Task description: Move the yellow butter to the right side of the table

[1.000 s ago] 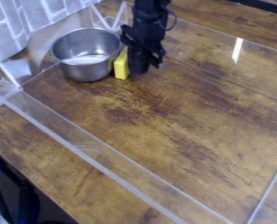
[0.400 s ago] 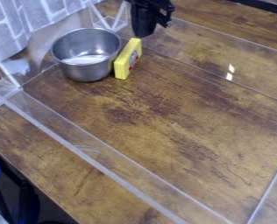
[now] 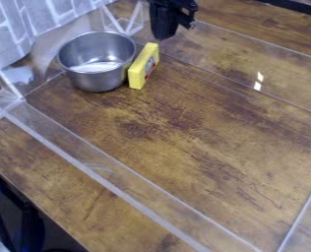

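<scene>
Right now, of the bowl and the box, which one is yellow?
The butter box, right beside the bowl; the bowl is round, silvery metal.

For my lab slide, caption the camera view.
Robot gripper raised behind the yellow butter, which rests beside the steel bowl on a worn wooden table.

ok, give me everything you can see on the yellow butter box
The butter box is small, yellow and rectangular, cardboard by its look, with red and white printing on its right-hand face. It stands on a narrow side on the brown wood table, just right of the steel bowl. Whether it touches the bowl is unclear. The claw isn't holding it.
</scene>
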